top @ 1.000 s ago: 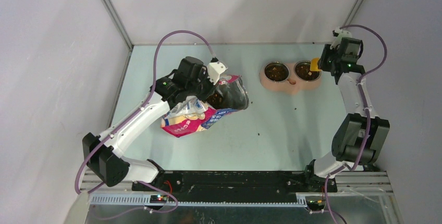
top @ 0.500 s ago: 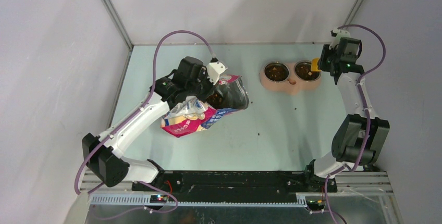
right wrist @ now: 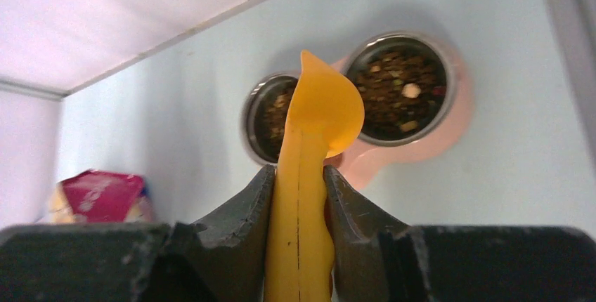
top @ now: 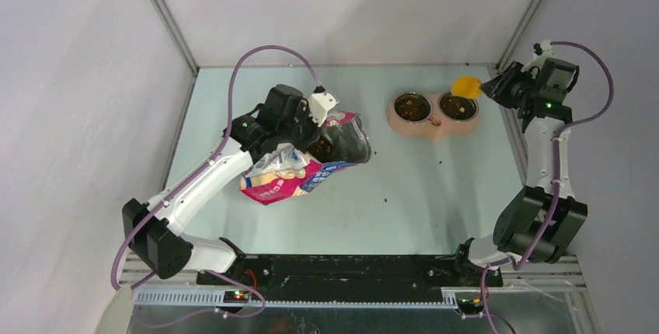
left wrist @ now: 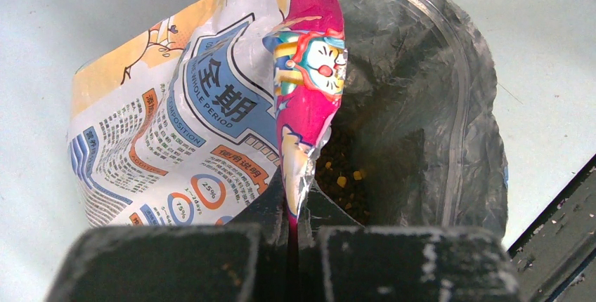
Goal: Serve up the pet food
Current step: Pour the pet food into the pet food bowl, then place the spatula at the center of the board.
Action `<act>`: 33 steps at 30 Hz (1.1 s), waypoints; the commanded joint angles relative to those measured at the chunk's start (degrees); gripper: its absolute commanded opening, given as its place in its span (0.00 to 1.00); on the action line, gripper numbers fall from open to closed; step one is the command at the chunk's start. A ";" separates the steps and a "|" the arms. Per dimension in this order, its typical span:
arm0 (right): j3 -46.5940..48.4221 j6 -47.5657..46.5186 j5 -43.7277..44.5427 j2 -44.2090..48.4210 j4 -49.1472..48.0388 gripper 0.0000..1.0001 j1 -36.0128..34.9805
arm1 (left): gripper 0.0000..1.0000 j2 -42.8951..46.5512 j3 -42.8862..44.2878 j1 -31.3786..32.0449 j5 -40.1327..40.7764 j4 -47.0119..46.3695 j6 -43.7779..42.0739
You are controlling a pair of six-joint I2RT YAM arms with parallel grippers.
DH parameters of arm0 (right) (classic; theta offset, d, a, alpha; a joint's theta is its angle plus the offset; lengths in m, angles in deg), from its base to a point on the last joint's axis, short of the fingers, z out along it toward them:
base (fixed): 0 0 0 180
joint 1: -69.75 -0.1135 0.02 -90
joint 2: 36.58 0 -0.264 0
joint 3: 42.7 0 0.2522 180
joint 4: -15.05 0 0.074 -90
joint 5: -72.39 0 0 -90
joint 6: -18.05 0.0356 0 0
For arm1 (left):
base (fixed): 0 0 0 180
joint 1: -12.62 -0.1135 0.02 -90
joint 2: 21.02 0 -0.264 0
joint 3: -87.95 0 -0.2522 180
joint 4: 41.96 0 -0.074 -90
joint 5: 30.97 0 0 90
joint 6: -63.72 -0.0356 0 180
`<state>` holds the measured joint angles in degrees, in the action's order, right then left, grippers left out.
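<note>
- pet food (left wrist: pixel 342 175): some lies deep in the open bag (top: pixel 291 172) on the left of the table (top: pixel 388 210). the rest sits in both steel cups of the pink feeder (top: pixel 432 126), far right.
- left gripper (left wrist: pixel 289 212): jaws pressed together on the bag's torn lip, holding the mouth up and open toward the feeder.
- mid-table: a few dark specks between bag and feeder, too small to call.
- feeder: both cups carry a brown layer of pellets.
- scoop (top: pixel 467 86): yellow, raised just past the far rim of the right-hand cup, well apart from the bag. no dark load shows on its upper face.
- right gripper (right wrist: pixel 299 193): fingers clamped on the scoop's handle, bowl end pointing away from the wrist.
- progress, my reading: serving looks mostly done, since both cups hold food. what may be left is a top-up if a fuller portion is wanted, otherwise setting the scoop down and letting go of the bag.
- views: only the left wrist view shows the pinch on the lip; the pellets inside the bag show from the top too. only the right wrist view shows the grip on the handle, but it gives the scoop's underside alone. the top view gives the scoop's upper face and the gap between bag and feeder.
</note>
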<state>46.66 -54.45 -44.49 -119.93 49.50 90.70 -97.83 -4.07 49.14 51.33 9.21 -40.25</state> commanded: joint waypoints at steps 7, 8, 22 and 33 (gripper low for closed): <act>2.55 14.46 -17.51 5.76 -6.48 0.00 -0.83 | 0.00 2.90 0.42 0.67 -3.55 -3.07 0.46; 2.55 15.56 -17.86 6.14 -7.12 0.00 -1.22 | 0.00 2.94 0.41 0.67 -3.48 -3.16 0.38; 2.16 20.10 -23.91 9.25 -11.84 0.00 -7.27 | 0.00 3.90 0.05 0.65 -3.49 -3.39 0.36; -1.66 24.13 -29.61 12.47 -21.07 0.00 -8.78 | 0.00 3.44 0.18 0.67 -3.72 -3.48 0.36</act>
<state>45.76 -32.42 -70.39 -110.09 35.11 82.66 -97.02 -4.47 49.11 51.37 9.18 -40.25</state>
